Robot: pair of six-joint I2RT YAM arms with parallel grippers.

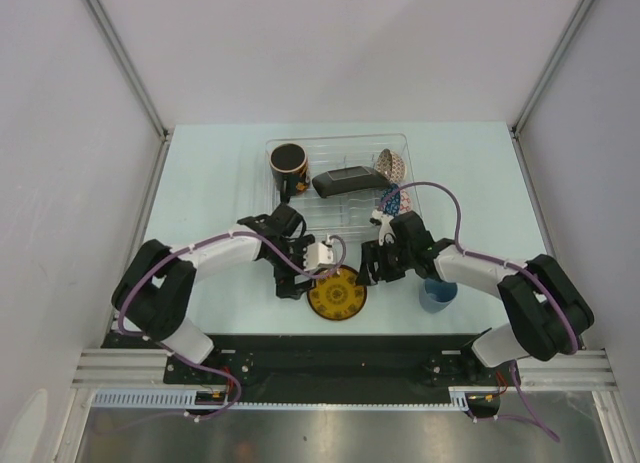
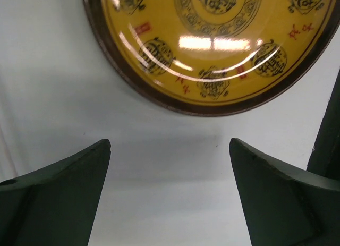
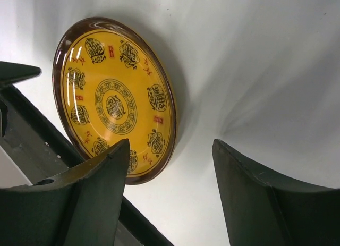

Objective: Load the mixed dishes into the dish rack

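- Yellow-brown round glazed saucer [image 1: 337,296] with dark medallion prints and a brown rim: lies flat on the pale worktop [image 1: 200,183], outside the rack, on its near side, between the two grippers.
- Left gripper [image 2: 170,144]: fingers spread wide and released, holding nothing. Only bare worktop shows between them. The saucer rim lies just ahead of the tips, apart from them.
- Right gripper [image 3: 171,145]: fingers apart with bare worktop between them, nothing grasped. The saucer sits beside one finger, which hides part of the rim. Cannot tell whether they touch.
- Light blue cup [image 1: 438,297]: upright on the worktop, right of the saucer, partly covered by the right arm.
- Clear ribbed plastic dish rack [image 1: 330,141]: at the far middle of the worktop, beyond both grippers.
- In the rack: dark round cup [image 1: 288,163] at the left end, black square plate [image 1: 345,180] on edge in the middle, beige patterned bowl [image 1: 391,165] tipped up at the far right, blue patterned bowl [image 1: 395,198] just in front of it, by the right arm's cable.
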